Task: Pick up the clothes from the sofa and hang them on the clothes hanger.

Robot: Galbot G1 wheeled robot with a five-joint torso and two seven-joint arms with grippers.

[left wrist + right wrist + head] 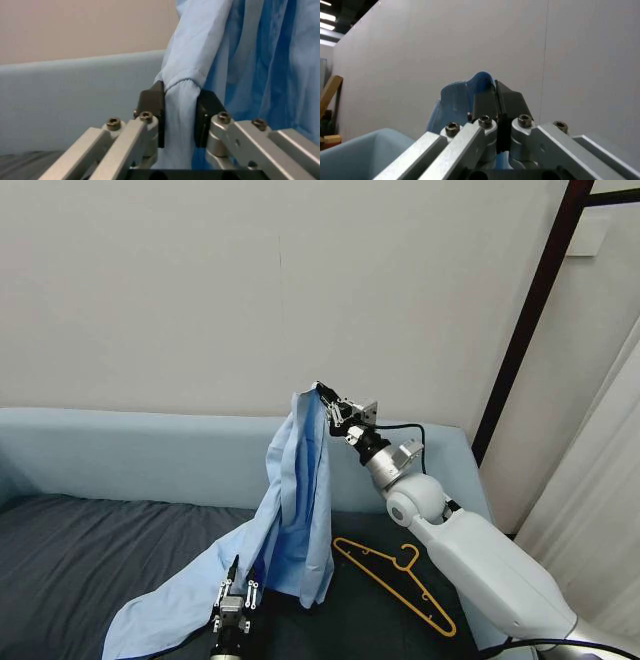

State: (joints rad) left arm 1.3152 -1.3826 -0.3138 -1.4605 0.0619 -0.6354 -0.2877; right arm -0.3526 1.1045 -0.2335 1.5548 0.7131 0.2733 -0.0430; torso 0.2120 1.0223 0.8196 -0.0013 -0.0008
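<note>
Across the nine o'clock side of the head view, the pale blue sofa (120, 455) with its dark grey seat is carrying the trailing end of the light blue cloth shirt (300, 500), which is pooling on the cushion toward seven o'clock. At six o'clock the left gripper (237, 588) is reaching up from below. In its wrist view its two dark pads are closing on a rounded fold of the shirt (240, 56) between them, the left gripper (180, 112) not yet closed on fabric, probably to hold a second point so the cloth can be spread. Near the centre, the right gripper (330, 405) is holding the shirt's top edge high against the white wall (200, 280). Its wrist view shows the right gripper (496, 101) pressed tight together on a blue peak of the shirt (455, 97), so the body is hanging free of the seat. At five o'clock the orange plastic clothes hanger (395, 575) is lying flat on the cushion, just beside the shirt's hem and untouched. A dark slanted pole (530, 310) is running up at one o'clock. Counting: one shirt, one hanger, one sofa and two grippers, the right gripping the garment, the left closing on it.
</note>
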